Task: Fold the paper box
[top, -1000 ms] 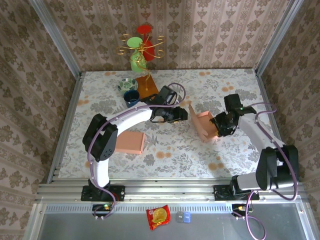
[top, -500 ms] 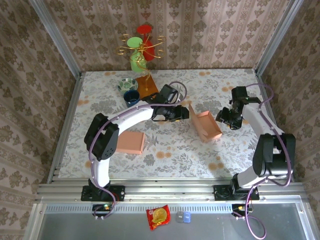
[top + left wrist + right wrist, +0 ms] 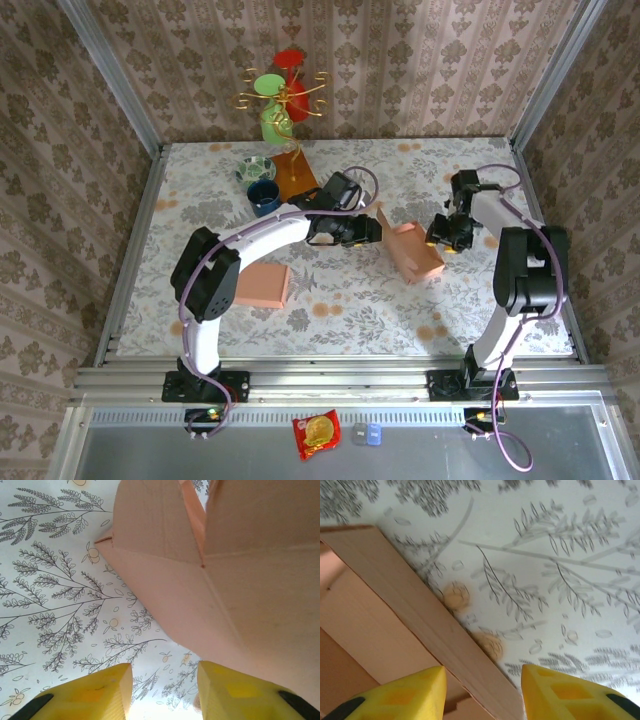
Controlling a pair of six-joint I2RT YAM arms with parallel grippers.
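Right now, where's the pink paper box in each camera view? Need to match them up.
Top external: paper box sits right of centre.
Left wrist: paper box is large in the upper right, seen close from the side.
Right wrist: paper box is on the left, its edge running diagonally down to the bottom.
Shared landmark: the floral tablecloth under the box.

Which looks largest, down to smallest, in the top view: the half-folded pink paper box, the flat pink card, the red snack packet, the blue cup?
1. paper box
2. flat pink card and red snack packet: these look much alike, so they are not ranked against each other
3. blue cup
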